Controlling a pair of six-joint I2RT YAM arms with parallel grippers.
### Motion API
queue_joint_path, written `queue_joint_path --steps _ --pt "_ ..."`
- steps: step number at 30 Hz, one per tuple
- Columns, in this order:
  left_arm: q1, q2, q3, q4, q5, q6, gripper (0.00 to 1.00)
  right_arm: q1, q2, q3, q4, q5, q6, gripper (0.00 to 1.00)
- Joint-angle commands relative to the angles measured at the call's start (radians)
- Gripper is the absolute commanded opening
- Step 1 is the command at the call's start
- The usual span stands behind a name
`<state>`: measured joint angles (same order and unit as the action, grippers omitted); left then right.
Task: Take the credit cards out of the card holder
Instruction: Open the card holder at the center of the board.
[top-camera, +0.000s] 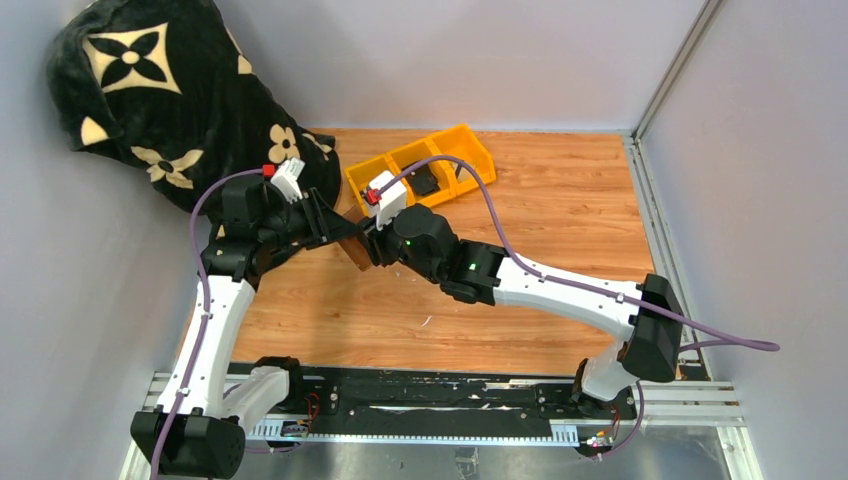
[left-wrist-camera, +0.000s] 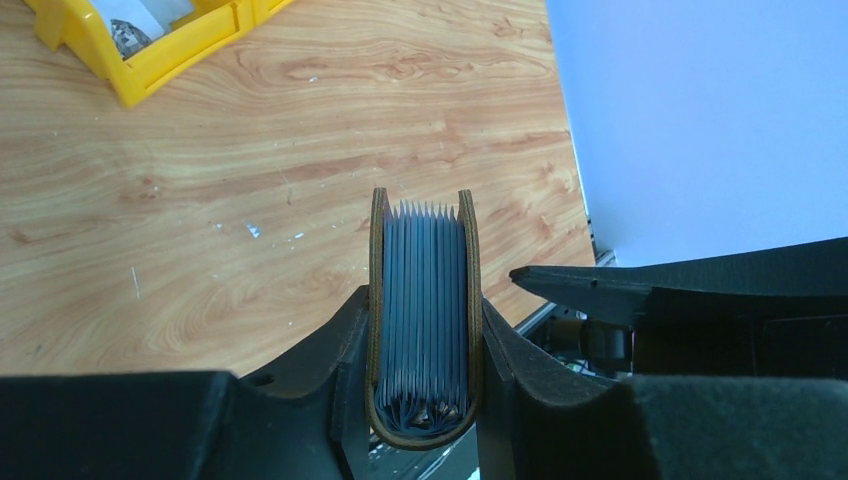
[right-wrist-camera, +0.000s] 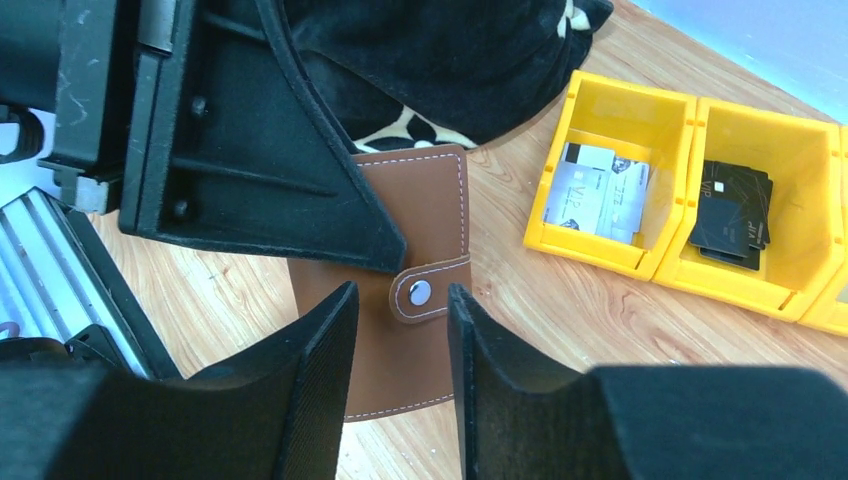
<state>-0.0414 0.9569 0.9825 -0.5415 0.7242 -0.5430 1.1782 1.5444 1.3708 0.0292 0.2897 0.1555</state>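
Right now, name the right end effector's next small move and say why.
Probably close the right end effector on the snap tab and peel it open. The left end effector clamps the card holder by its two covers. The tab looks fastened across the holder, and the right fingers stand apart on either side of that tab.

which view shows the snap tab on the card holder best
Right wrist: the snap tab faces the camera, lying across the brown card holder. Left wrist shows only the holder edge-on, with sleeves inside and no tab. Top external shows just a small brown sliver.
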Motion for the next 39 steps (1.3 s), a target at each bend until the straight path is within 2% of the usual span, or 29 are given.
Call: queue_joint_path --steps 1,4,8,11,12,17,19,27,39 --pt "0.001 -0.018 0.031 0.014 0.030 -0.042 0.00 0.012 0.018 0.030 -0.018 0.041 -0.031 0.40" --pt "0.000 -0.017 0.039 0.012 0.031 -0.048 0.00 0.011 0.015 0.021 -0.024 0.040 -0.033 0.39" --pt "0.001 -0.017 0.051 0.012 0.029 -0.051 0.00 0.012 0.002 -0.010 -0.017 0.052 -0.031 0.46" --pt "0.001 -0.016 0.051 0.014 0.032 -0.055 0.00 0.014 0.008 -0.012 -0.016 0.063 -0.034 0.45" --pt "0.001 -0.015 0.051 0.014 0.033 -0.056 0.00 0.014 0.016 -0.007 -0.017 0.067 -0.038 0.43" --pt "0.000 -0.016 0.059 0.014 0.048 -0.073 0.00 0.016 0.051 0.044 -0.071 0.100 -0.072 0.12" --pt "0.001 -0.014 0.065 0.013 0.050 -0.074 0.00 0.020 0.053 0.043 -0.074 0.120 -0.093 0.08" --pt "0.001 -0.021 0.063 0.010 0.053 -0.069 0.00 0.018 0.040 0.032 -0.070 0.218 -0.140 0.00" --pt "0.001 -0.032 0.097 -0.010 0.086 -0.045 0.00 -0.033 0.008 0.020 -0.082 0.235 -0.138 0.00"
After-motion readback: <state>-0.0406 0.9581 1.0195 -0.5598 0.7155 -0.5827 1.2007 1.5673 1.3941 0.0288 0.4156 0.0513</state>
